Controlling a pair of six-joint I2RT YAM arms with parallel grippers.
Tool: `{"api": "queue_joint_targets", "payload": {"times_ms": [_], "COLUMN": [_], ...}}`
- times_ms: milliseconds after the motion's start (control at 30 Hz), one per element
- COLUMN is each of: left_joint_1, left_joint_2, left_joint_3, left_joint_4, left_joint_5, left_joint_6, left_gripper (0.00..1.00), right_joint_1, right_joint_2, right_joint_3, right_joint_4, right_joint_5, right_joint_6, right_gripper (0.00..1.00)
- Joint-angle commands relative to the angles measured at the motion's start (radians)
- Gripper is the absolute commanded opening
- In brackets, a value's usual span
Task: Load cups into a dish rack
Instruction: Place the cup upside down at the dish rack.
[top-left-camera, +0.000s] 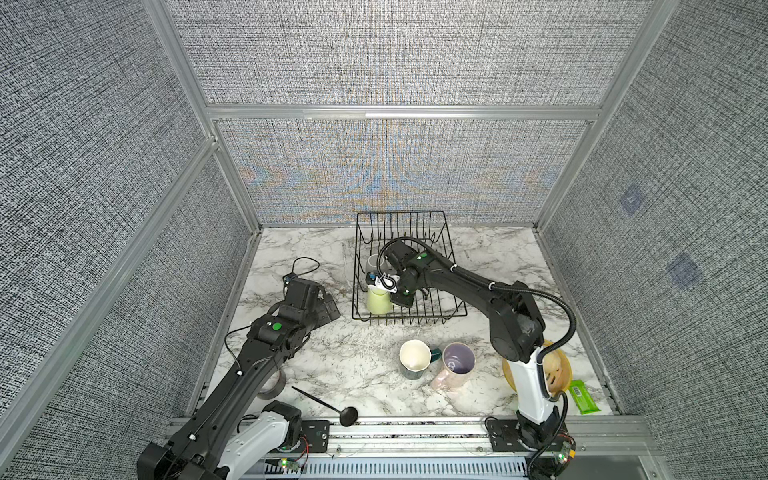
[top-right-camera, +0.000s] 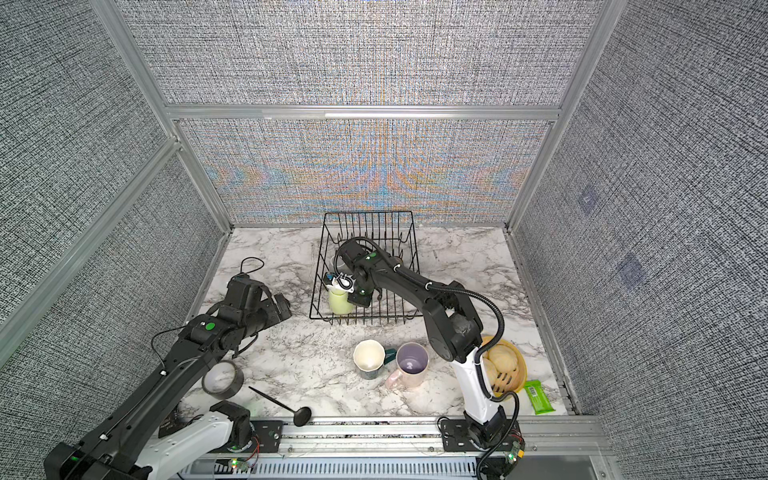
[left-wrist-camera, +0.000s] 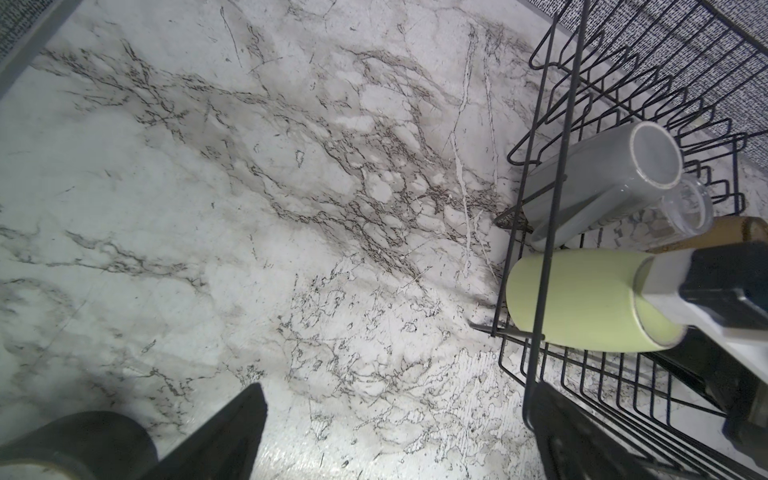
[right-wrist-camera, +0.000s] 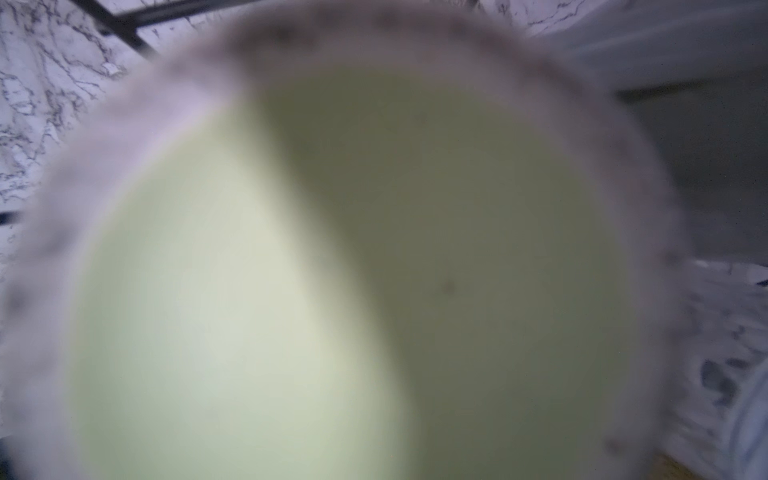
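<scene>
Jaws, apparently tight on pale yellow-green mug (left-wrist-camera: 590, 303)

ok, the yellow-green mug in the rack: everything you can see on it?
The yellow-green mug is a plain, glossy, ceramic-looking cylinder, pale yellow-green on its wall and underside, with a greyish foot ring. Its handle is hidden. It stands mouth down in the near left corner of the dish rack, by the side wires, the grey mug close behind. The right gripper is shut on its handle from above. Its inside is hidden. Whether its rim rests on the rack floor is unclear.
</scene>
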Motion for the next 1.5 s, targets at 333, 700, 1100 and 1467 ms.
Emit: {"api": "queue_joint_targets", "payload": {"times_ms": [333,700,1100,1467], "left_joint_1": [0.002,0.003,0.003,0.003], "left_joint_2": [0.043,0.041,0.069,0.083], "left_joint_3": [0.013,0.0,0.012,0.04], "left_joint_4": [0.008,0.063,0.128,0.167], "left_joint_5": [0.04,0.136,0.291,0.28], "left_joint_6": [0.035,0.082,0.177,0.178], "left_gripper": [1.0,1.0,0.99,0.98], "right_joint_1": [0.009,0.011,0.026,0.067], "right_joint_2": [-0.025,-0.151,-0.531,-0.698], "right_joint_3": [0.011,-0.031,-0.373,-0.546], "right_joint_4": [-0.067,-0.092,0.104,0.08], "right_joint_5": [-0.01,-0.016,-0.163,-0.142], "right_joint_6": [0.009,0.034,0.212,0.41], "right_gripper": [0.35,0.35,0.37,0.44]}}
